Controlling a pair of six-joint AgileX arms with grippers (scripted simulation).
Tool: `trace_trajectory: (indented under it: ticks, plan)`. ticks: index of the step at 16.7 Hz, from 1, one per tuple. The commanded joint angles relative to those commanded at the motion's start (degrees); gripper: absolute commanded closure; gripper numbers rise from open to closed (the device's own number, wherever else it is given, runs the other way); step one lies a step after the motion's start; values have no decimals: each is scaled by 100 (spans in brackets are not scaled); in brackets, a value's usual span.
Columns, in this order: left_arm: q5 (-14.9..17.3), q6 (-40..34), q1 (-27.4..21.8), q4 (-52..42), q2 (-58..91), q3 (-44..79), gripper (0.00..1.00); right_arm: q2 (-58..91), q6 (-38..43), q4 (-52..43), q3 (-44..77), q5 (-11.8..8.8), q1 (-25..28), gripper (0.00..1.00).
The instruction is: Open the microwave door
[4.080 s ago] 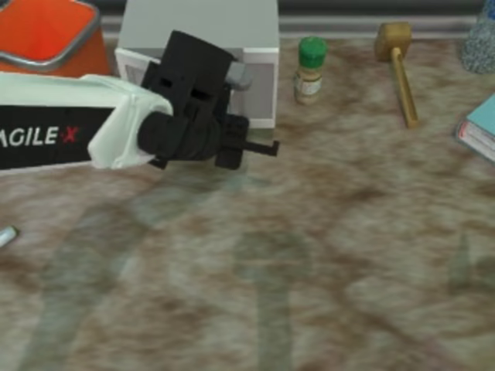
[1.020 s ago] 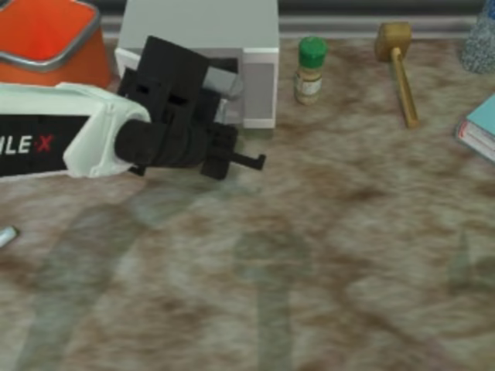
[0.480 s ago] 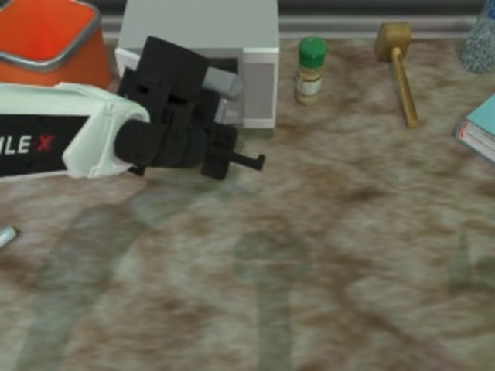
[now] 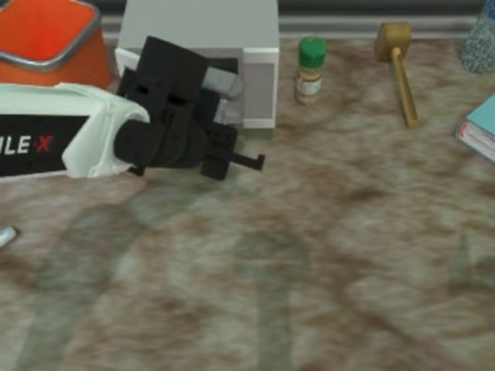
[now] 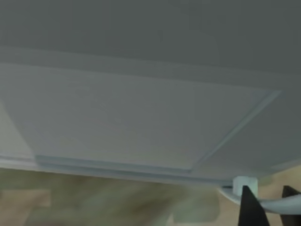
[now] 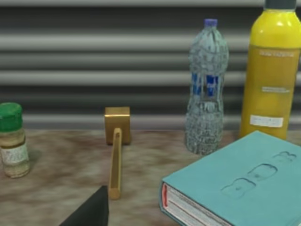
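The white-grey microwave (image 4: 203, 29) stands at the back of the table, left of centre. The microwave door (image 5: 141, 117) fills the left wrist view, and its silvery bar handle (image 5: 277, 205) runs between the two dark fingertips. My left gripper (image 5: 269, 203) is shut on that handle, right in front of the microwave (image 4: 213, 93). In the top view the handle (image 4: 223, 79) shows as a grey stub beside the black wrist, with a dark gap behind it at the door's edge. My right gripper (image 6: 96, 212) is parked at the table's right, outside the top view.
An orange bin (image 4: 46, 35) stands left of the microwave. To its right stand a green-lidded spice jar (image 4: 311, 69) and a wooden mallet (image 4: 402, 66). A teal book (image 4: 481, 124), a water bottle (image 6: 206, 89) and a yellow bottle (image 6: 270, 70) crowd the back right.
Since four seconds ago my left arm has drawn left and slightly toward the table's front, the handle coming with it and a dark gap opening at the door's edge. Over the last second, nearly still.
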Motion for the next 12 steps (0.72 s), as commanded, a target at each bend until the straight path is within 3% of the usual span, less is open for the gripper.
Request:
trace_trajectory:
  ticks: [12]
  plan:
    - [165,153,48,25,-84,-98,100,0,0,0,0,0,0,0]
